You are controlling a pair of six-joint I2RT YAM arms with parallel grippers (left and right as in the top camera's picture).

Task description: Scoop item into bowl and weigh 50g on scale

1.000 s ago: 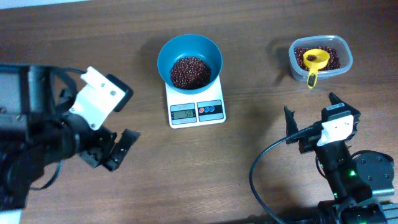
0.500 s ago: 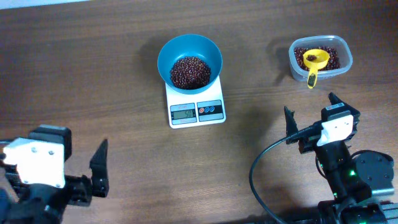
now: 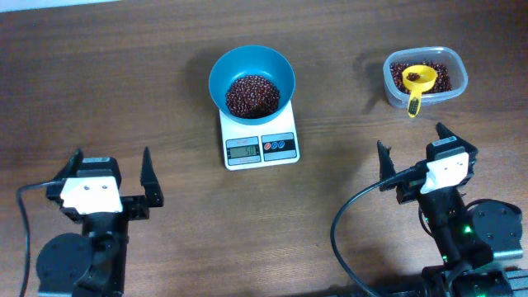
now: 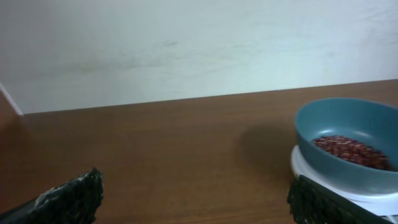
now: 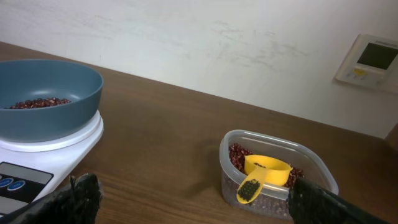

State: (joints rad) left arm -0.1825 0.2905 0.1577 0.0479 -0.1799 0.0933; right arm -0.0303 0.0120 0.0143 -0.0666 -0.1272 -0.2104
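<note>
The teal-blue bowl [image 3: 252,82] sits on the white scale [image 3: 261,147] at the table's middle back, with a heap of red-brown beans [image 3: 252,94] inside. The bowl [image 4: 348,143] also shows in the left wrist view and in the right wrist view [image 5: 46,99]. My left gripper [image 3: 111,177] is open and empty at the front left, well clear of the scale. My right gripper [image 3: 411,155] is open and empty at the front right, just in front of the tub.
A clear plastic tub [image 3: 425,76] of beans stands at the back right, with a yellow scoop [image 3: 417,82] resting in it, handle over the front rim. The tub [image 5: 277,174] and scoop [image 5: 261,174] show in the right wrist view. A wall lies behind the table.
My left arm has drawn back from beside the scale to the front left and now points its open gripper toward the back. The right arm, bowl and scoop have not moved.
</note>
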